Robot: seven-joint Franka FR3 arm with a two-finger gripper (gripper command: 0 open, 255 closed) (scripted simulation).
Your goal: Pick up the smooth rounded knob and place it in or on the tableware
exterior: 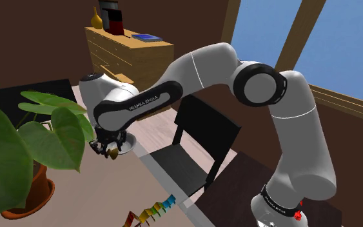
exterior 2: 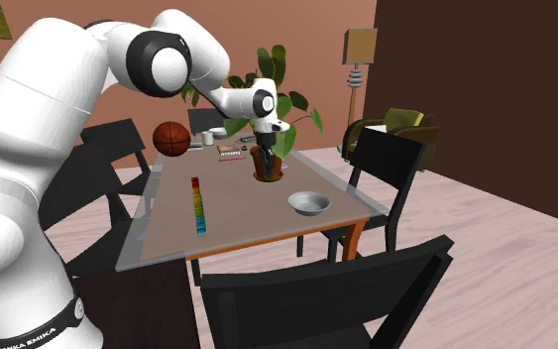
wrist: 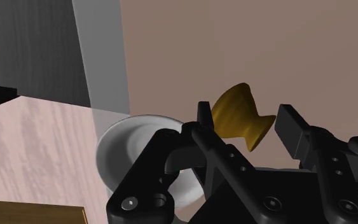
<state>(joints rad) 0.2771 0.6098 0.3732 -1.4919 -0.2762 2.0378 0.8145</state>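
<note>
Brass-gold knob (wrist: pixel 234 114) is clamped in our gripper (wrist: pixel 246 118), raised off the bench (exterior: pixel 102 193). White bowl (wrist: pixel 130 143) lies just beside it, on the shoulder view's right; we judge a short sideways shift, then release.

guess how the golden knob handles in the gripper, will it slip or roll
The knob looks rigid and smooth, so it could slip in the gripper. Its narrow waist probably helps the hold. Set in the bowl, its round ends may roll.
</note>
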